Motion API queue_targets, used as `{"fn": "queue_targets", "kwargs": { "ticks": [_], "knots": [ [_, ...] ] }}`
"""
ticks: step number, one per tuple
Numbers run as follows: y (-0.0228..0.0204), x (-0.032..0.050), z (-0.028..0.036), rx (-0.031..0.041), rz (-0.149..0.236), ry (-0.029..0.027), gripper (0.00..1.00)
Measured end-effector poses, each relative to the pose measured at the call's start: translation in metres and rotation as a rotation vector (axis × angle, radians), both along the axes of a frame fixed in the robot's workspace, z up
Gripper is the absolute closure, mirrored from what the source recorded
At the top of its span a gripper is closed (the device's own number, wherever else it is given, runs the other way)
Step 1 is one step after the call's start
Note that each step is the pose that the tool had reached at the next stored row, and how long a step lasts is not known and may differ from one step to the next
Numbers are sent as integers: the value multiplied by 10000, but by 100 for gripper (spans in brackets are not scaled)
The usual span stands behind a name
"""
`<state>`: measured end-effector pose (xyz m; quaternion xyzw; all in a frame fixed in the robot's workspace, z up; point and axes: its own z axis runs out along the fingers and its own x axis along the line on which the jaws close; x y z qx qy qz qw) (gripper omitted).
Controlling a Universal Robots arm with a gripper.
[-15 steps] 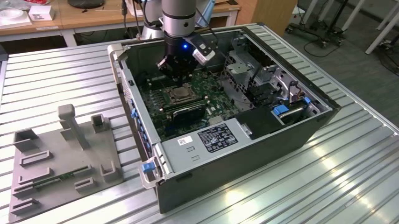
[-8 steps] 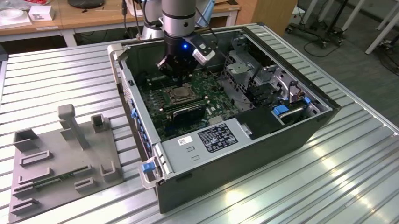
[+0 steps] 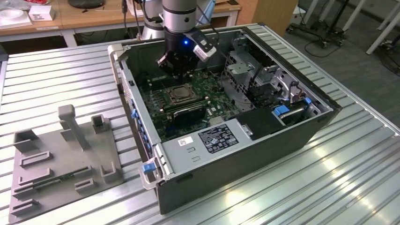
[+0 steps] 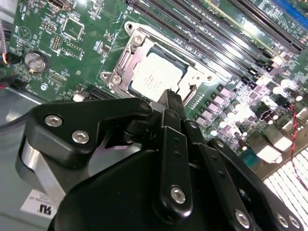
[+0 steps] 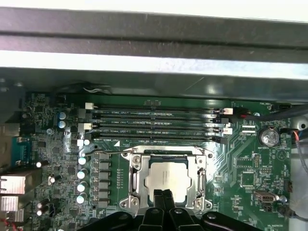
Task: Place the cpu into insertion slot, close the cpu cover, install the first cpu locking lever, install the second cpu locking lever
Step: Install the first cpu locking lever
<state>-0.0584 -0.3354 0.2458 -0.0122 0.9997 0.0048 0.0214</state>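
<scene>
A grey fixture block [image 3: 62, 159] sits on the slatted metal table [image 3: 325, 178] at the exterior view's left, beside the open computer case [image 3: 250, 154]. Inside it, on the green motherboard [image 3: 206, 89], black memory slots [image 5: 154, 120] run just beside the insertion slot [image 3: 164, 93]. The cpu [image 5: 166, 179] lies seated there, and the cpu cover [image 5: 134, 179] lies flat around it. The gripper [image 5: 163, 196] hangs at the chip's edge with its fingers pressed together, holding nothing.

1 cpu [image 5: 166, 175], 1 cpu cover [image 5: 166, 155] — 8 mem slots [image 5: 154, 113]
</scene>
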Motion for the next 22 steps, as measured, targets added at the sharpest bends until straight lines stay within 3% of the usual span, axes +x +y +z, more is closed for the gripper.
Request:
{"fn": "queue_targets", "kwargs": {
  "ticks": [2,10,13,14,22],
  "knots": [
    [0,0,27,-2,0,1,89],
    [0,-25,32,-2,0,2,89],
    [0,-99,28,-1,2,1,89],
    [0,-174,25,-3,2,1,89],
    [0,-385,24,-4,8,-4,89]
  ]
}}
